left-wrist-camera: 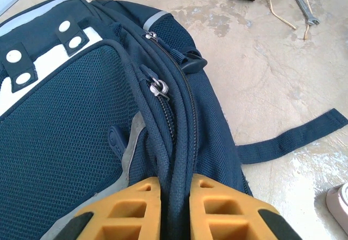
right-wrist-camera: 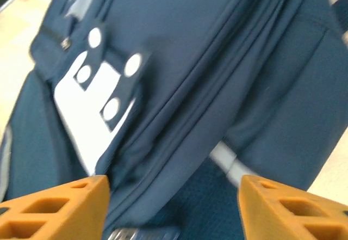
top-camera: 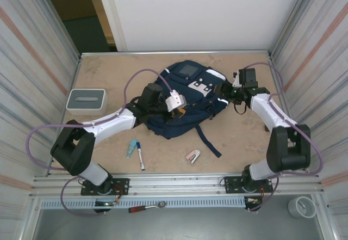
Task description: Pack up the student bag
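Found student bag (top-camera: pixel 187 101) lying flat at centre of bench (top-camera: pixel 103 71), white patch (right-wrist-camera: pixel 89 115) facing up; noted left hand (left-wrist-camera: pixel 175 196) closed on the bag's zipper seam, fabric pinched between the jaws; noted right hand (right-wrist-camera: pixel 174 194) open at the bag's right side, jaws wide apart, gripping nothing; observed grey-white box (top-camera: pixel 87 100) well apart at left.

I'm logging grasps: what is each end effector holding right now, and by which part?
The left end effector pinches the student bag by the zippered seam along its side edge; the right end effector is open, holding nothing.
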Robot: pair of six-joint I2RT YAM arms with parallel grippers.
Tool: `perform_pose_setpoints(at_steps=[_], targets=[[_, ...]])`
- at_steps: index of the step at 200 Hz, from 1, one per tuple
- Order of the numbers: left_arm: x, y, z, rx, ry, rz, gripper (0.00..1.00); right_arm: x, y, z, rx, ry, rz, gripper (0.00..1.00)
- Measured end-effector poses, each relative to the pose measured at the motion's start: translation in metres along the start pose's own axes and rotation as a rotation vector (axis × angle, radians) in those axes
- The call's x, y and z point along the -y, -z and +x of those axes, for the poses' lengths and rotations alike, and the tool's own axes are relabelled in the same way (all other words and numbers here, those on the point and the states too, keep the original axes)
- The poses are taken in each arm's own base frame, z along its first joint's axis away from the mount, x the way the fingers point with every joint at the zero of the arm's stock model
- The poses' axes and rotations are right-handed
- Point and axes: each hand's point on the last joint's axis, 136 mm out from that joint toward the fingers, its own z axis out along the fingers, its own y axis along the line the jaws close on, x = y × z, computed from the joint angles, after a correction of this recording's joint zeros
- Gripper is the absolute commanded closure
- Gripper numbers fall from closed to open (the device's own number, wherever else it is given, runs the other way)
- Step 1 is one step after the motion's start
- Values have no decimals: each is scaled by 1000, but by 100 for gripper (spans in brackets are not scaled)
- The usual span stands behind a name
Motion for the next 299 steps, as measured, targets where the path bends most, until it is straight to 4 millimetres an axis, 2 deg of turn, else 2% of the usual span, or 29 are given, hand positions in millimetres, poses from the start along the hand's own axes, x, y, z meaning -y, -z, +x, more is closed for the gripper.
perform_pose_setpoints(at_steps=[17, 33, 41, 57, 68, 79, 110, 126, 152, 184, 192, 218, 237, 246, 258, 275, 288, 299], targets=[[0, 0, 0, 0, 0, 0, 84, 7, -20, -15, 1, -17, 31, 27], [0, 0, 0, -1, 0, 0, 84, 11, -38, -23, -8, -22, 47, 36], [0, 0, 1, -2, 1, 0, 84, 13, -46, -22, -19, -25, 47, 45], [1, -1, 2, -6, 1, -2, 83, 15, -57, -18, -41, -39, 37, 73], [1, -1, 5, -13, 3, -4, 83, 16, -59, -17, -43, -42, 34, 85], [2, -2, 9, -21, 6, -5, 82, 17, -58, -18, -37, -54, 30, 93], [3, -2, 20, -45, 20, -12, 70, 20, -43, -12, 17, -55, 23, 100], [-3, 1, 25, -57, 38, -27, 65, 25, -29, -3, 52, -61, 33, 100], [-24, 6, 36, -83, 72, -101, 55, 35, -5, 16, 116, -98, 47, 100], [-60, 17, 55, -154, 115, -282, 42, 31, 5, 45, 157, -109, 59, 93], [-69, 21, 61, -172, 128, -340, 39, 26, 7, 54, 162, -96, 59, 89], [-91, 47, 87, -226, 222, -554, 30, 6, 12, 95, 138, -6, 38, 68], [-90, 67, 93, -205, 300, -654, 16, -7, 23, 121, 105, 82, 25, 54], [-85, 74, 90, -180, 332, -685, 10, -10, 31, 121, 123, 111, 21, 49], [-74, 80, 82, -143, 356, -710, 5, -15, 46, 112, 182, 136, 5, 44], [-62, 77, 66, -102, 373, -717, 1, -25, 65, 98, 264, 172, -37, 39], [-56, 69, 59, -106, 385, -718, 1, -32, 69, 93, 285, 204, -59, 38], [-56, 60, 55, -123, 389, -731, 1, -37, 63, 89, 272, 224, -60, 38]])
